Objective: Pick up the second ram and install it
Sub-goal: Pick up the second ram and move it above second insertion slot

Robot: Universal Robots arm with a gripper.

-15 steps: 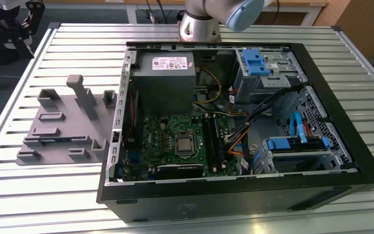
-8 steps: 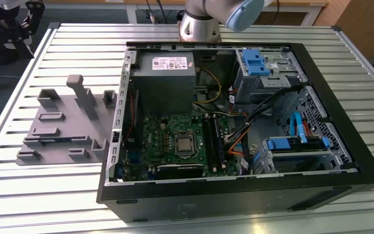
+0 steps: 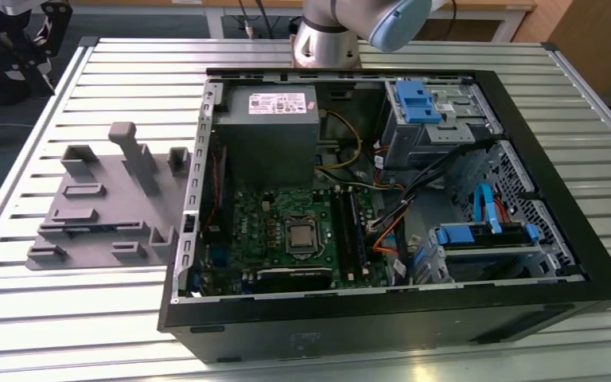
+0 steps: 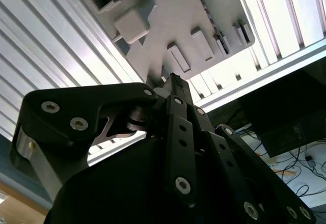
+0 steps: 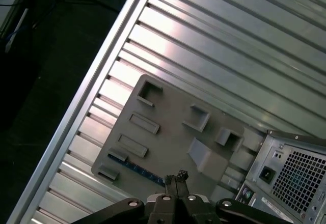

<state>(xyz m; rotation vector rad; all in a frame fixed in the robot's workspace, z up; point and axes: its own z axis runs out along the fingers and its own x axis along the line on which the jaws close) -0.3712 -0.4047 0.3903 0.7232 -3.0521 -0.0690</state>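
**Exterior view.** Logged ram (image 3: 88,230) in a slot of the grey fixture (image 3: 93,171), along the fixture edge nearest the table's (image 3: 125,87) near edge. Seen as a thin blue strip. Probably stood on its long edge to leave the top free for a pinch. Long axis parallel with the table slats: one end toward the table's side edge at the exterior view's left, the other toward the open case (image 3: 560,263). Fixture parked just beside the case, likely to keep the carry short. Noted long black slots (image 3: 346,227) on the motherboard beside the processor socket, running away from the near edge, so roughly crosswise to the ram's present axis. Occupancy of those slots not judgeable.

**Second wrist view.** Gripper (image 4: 173,79) with fingers drawn together, nothing between them. Poised above the fixture (image 4: 168,10), tips aimed down at it.

**First wrist view.** Gripper (image 5: 175,177) narrow and empty, hanging over the fixture (image 5: 168,132) edge carrying the ram (image 5: 135,168). Tips near one end of the blue strip, apart from it. Height gap not judgeable. Ram seated in its slot, not yet lifted. Same axis confirmed: parallel with the slats, one end toward the case (image 5: 295,173).
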